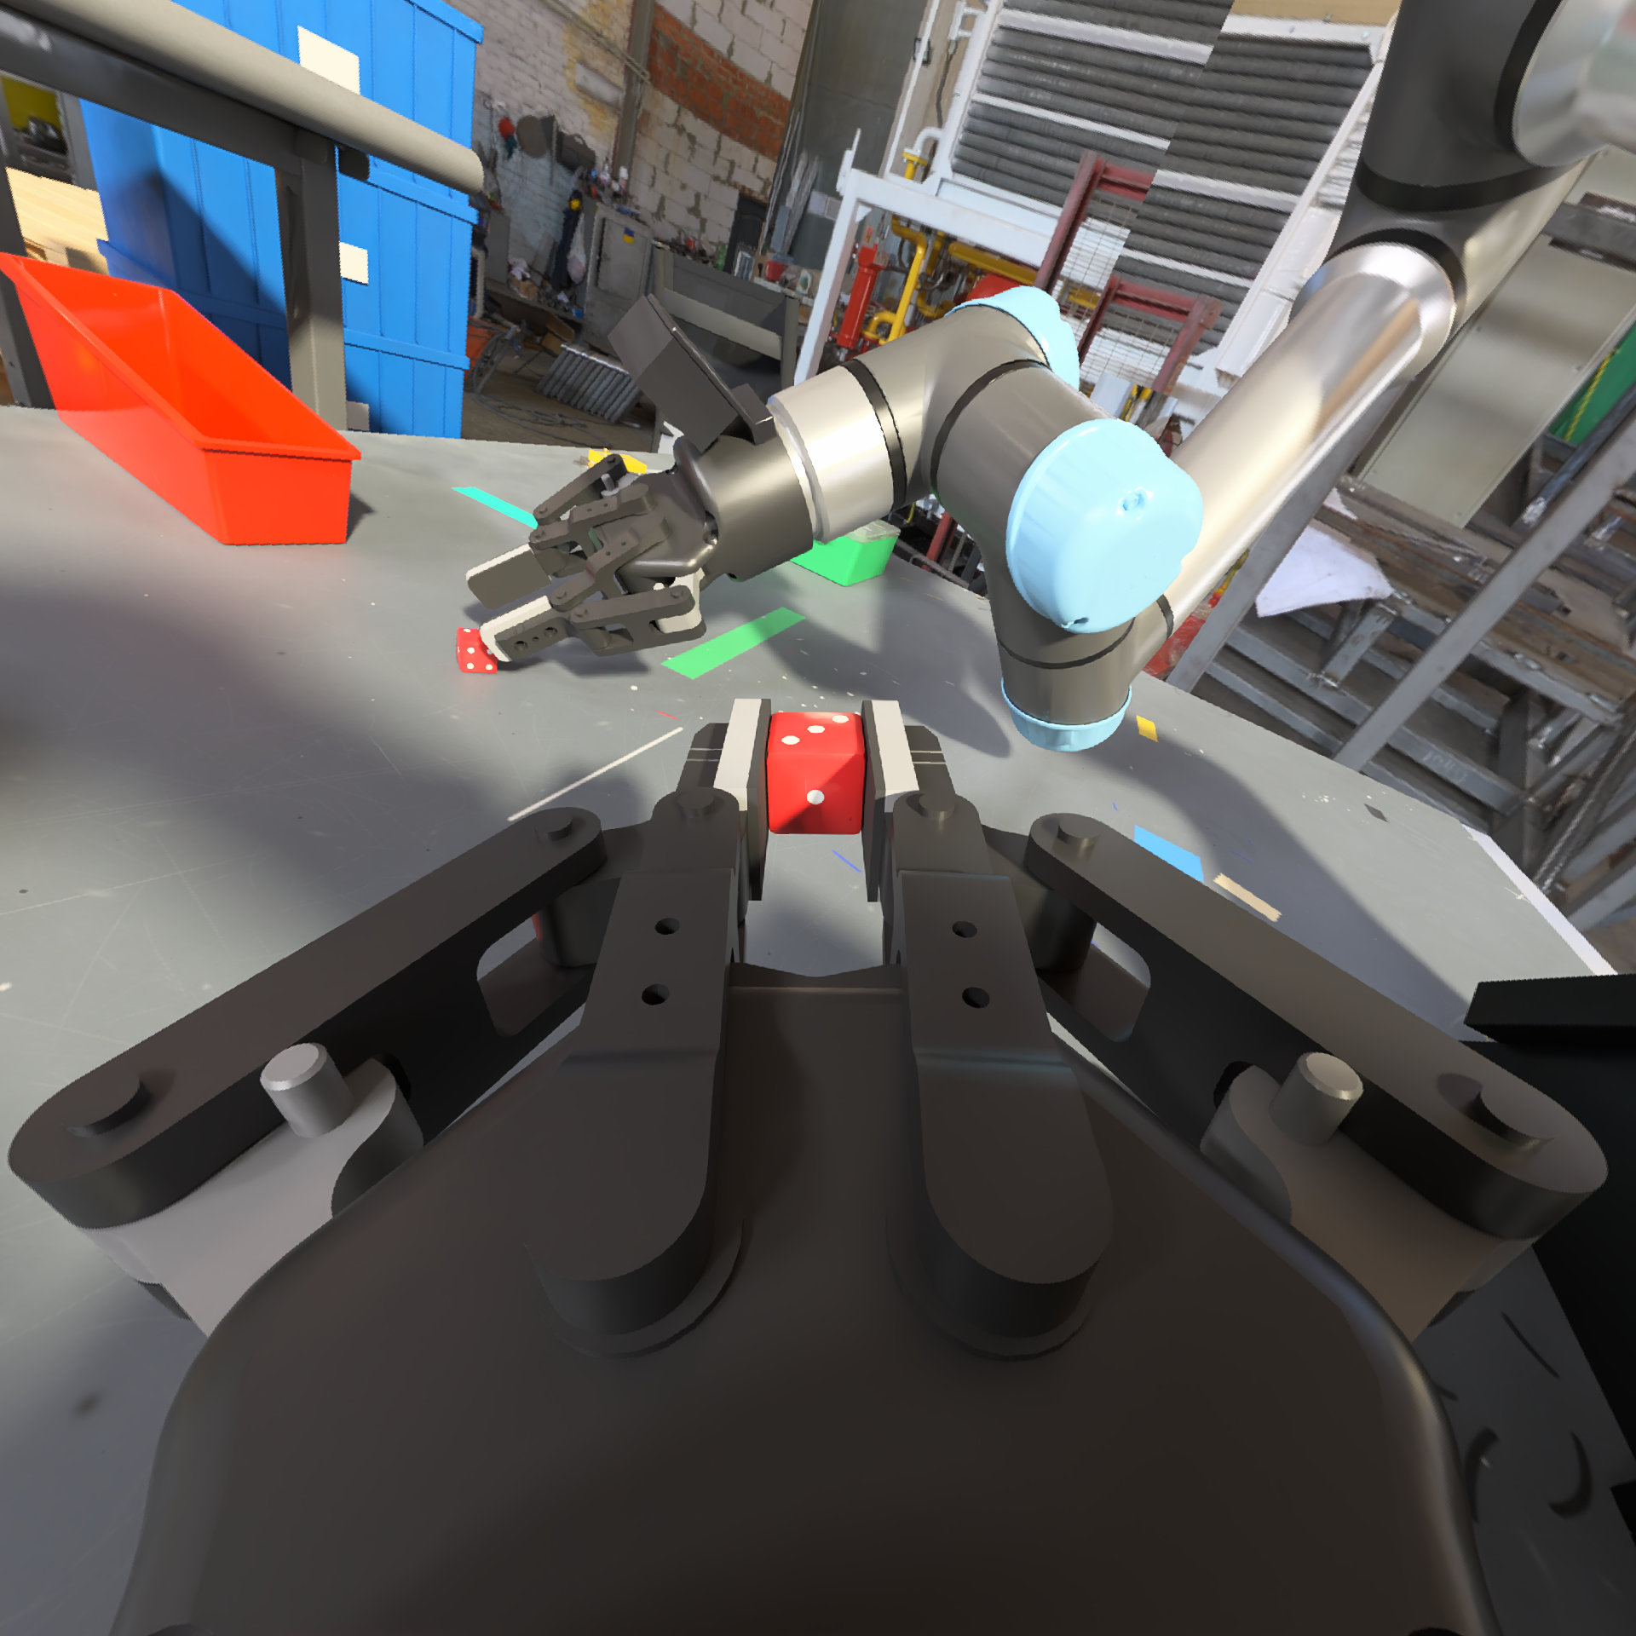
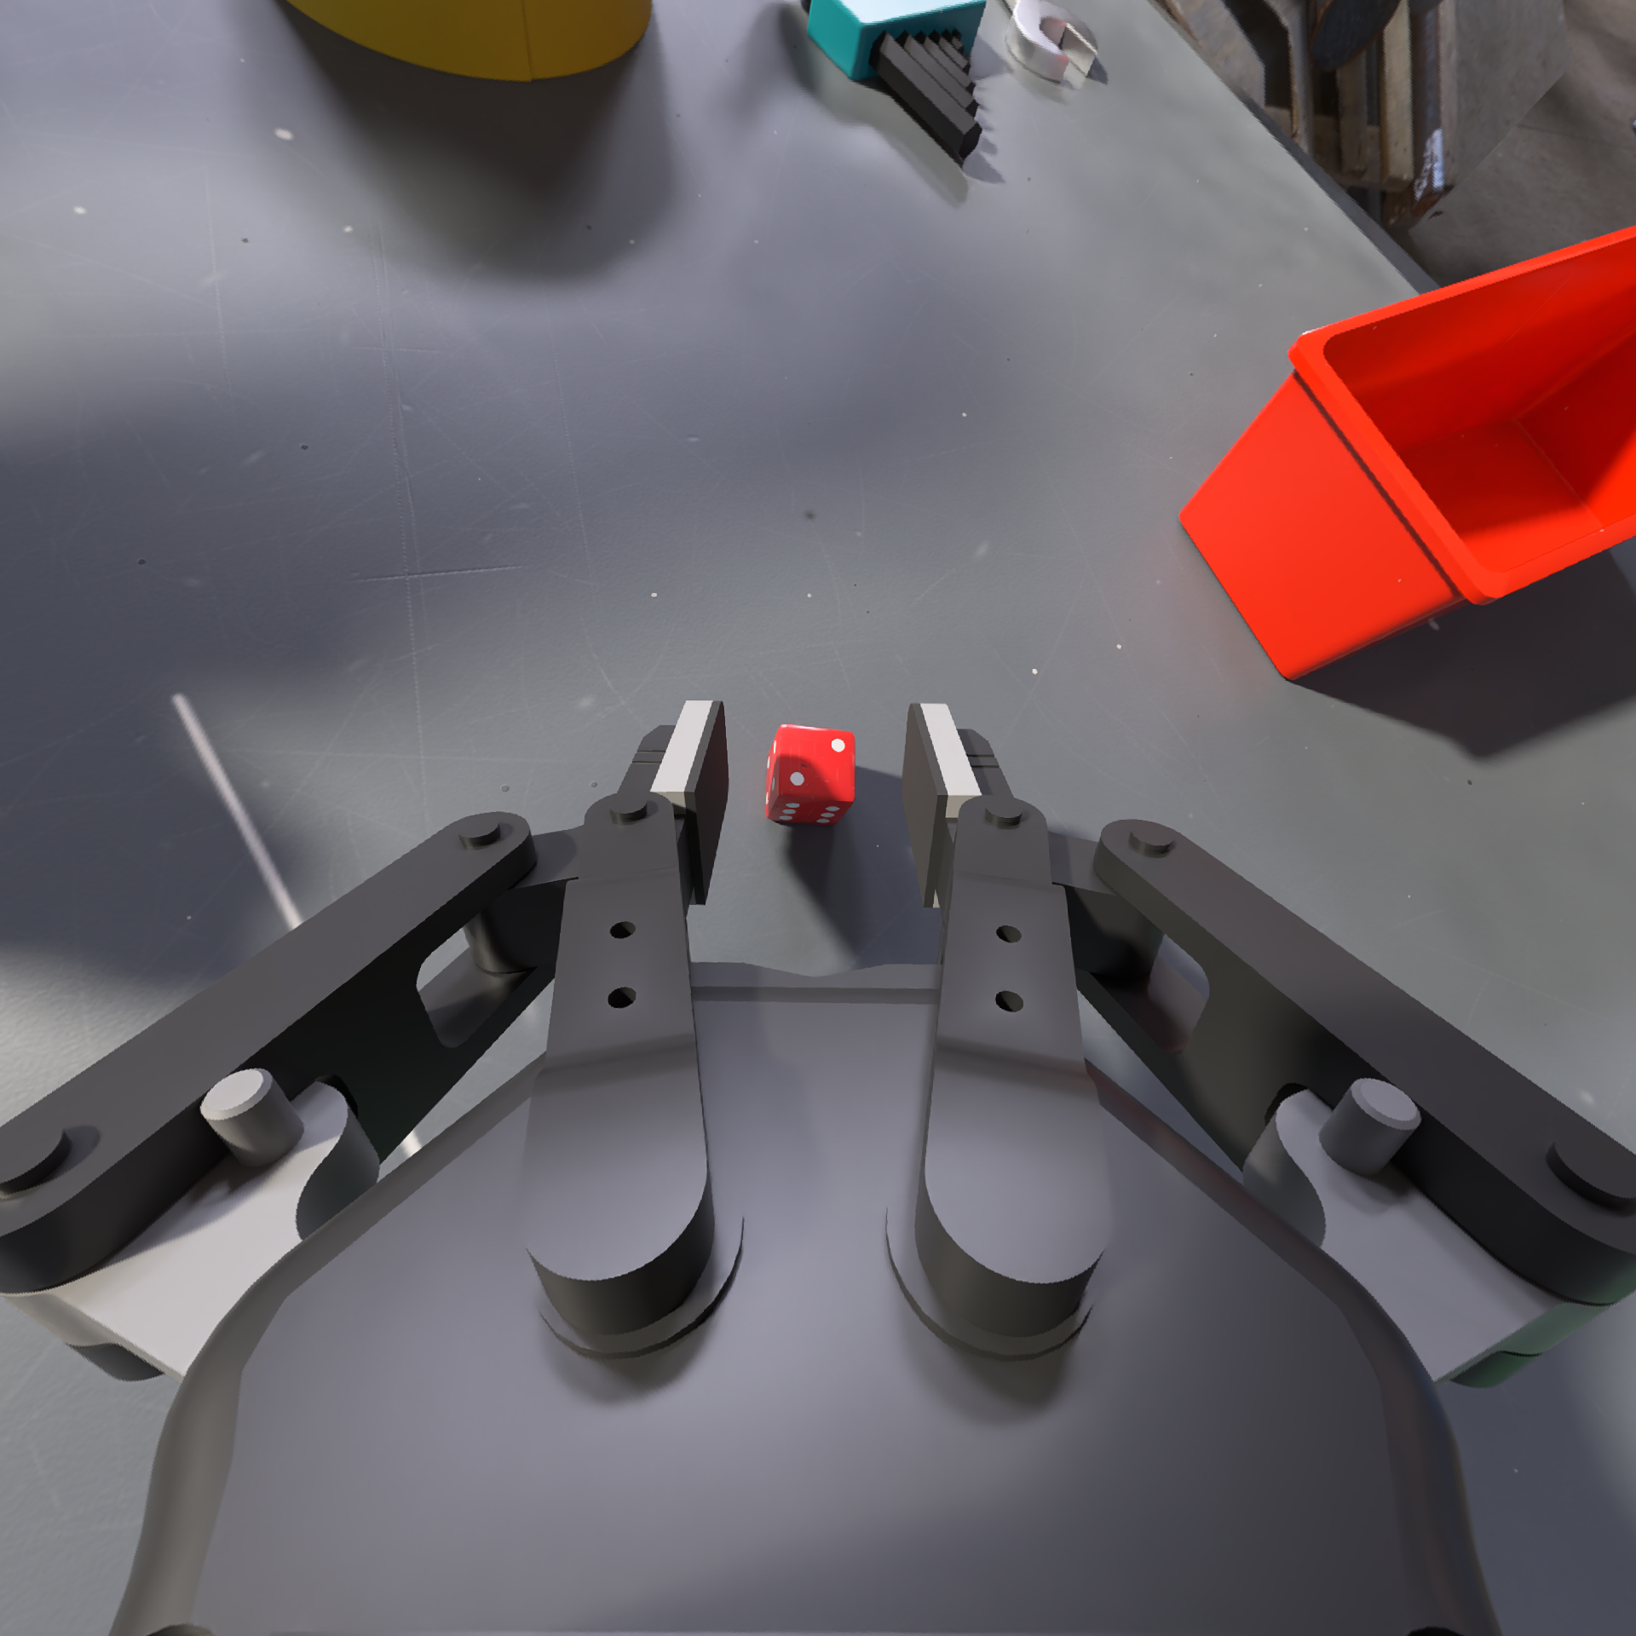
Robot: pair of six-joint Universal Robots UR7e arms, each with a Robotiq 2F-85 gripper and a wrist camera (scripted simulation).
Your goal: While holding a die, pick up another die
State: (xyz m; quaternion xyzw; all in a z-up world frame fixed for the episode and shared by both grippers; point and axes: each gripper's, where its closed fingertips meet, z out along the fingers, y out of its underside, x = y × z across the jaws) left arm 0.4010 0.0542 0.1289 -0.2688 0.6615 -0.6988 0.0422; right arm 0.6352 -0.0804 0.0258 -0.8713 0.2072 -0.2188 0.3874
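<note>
Dice are the things here, two small red cubes with white dots. One red die (image 1: 814, 772) sits squeezed between the two pale pads of the left end effector (image 1: 814, 761), which is closed tight on it and holds it up over the flat grey bench (image 1: 221, 797).

The other red die (image 2: 810, 775) lies on the bench between the two fingers of the right end effector (image 2: 814, 779). Those fingers are spread apart, one on each side of the die, and there is a gap on both sides, so they are not touching it. In the left wrist view the same die (image 1: 476, 652) shows at the tips of the right end effector (image 1: 522, 611), which is tilted low to the bench.

Farther out, a long red plastic bin (image 2: 1452, 460) stands on the bench, well apart from the dice. A green block (image 1: 845, 558) sits behind the right arm (image 1: 974, 460). A yellow round thing (image 2: 478, 35) and a teal box (image 2: 885, 31) lie at the far end of the bench.
</note>
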